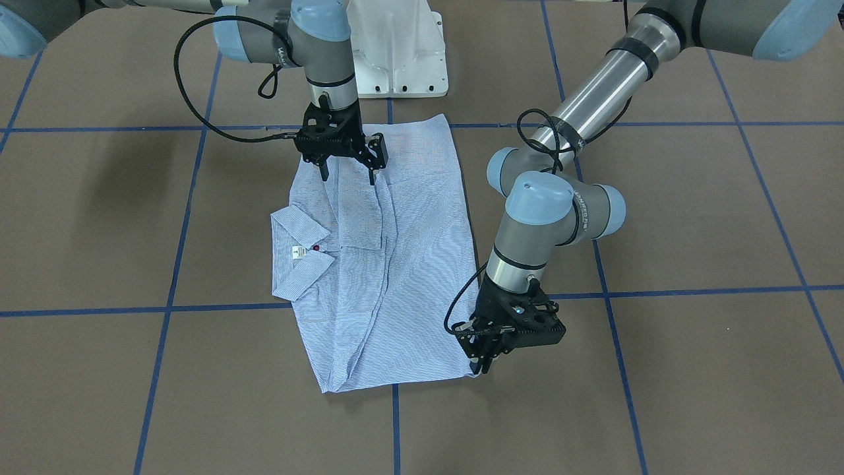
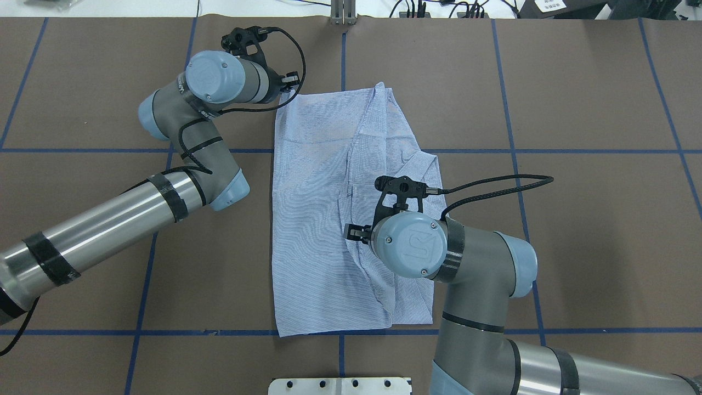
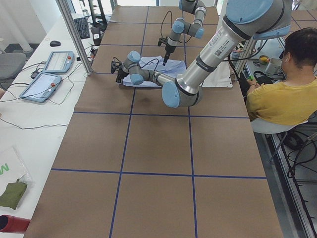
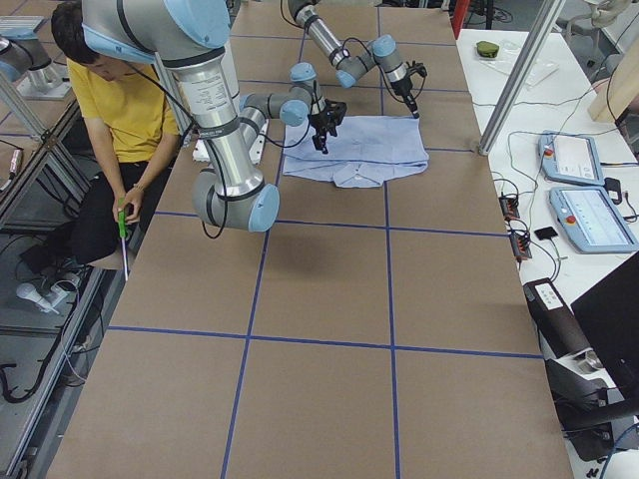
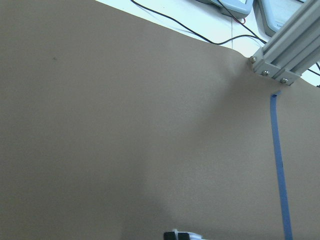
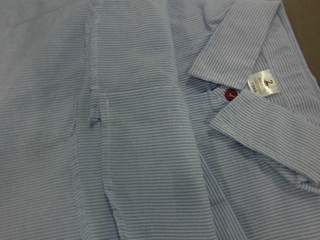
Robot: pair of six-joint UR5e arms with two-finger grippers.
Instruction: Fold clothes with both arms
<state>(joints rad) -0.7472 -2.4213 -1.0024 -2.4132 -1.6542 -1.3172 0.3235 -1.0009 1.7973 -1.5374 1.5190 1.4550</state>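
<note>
The striped shirt lies flat on the brown counter, across a crossing of its blue tape lines, front side up with both sides folded in toward the middle. Its collar points to the robot's right, and the hem edge lies toward the robot's left. The left gripper stands at the hem corner farthest from the robot, pointing down, its fingers drawn close together with the tips at the cloth's edge; whether any fabric sits between them cannot be told. The right gripper hangs over the shirt, well in from the edge nearest the robot, close to the shoulder, with its fingers spread wide and nothing between them. The right wrist view looks straight down on the folded-in sleeves, the small white neck label and a red button just below it. The left wrist view shows mostly bare counter and a strip of blue tape
</note>
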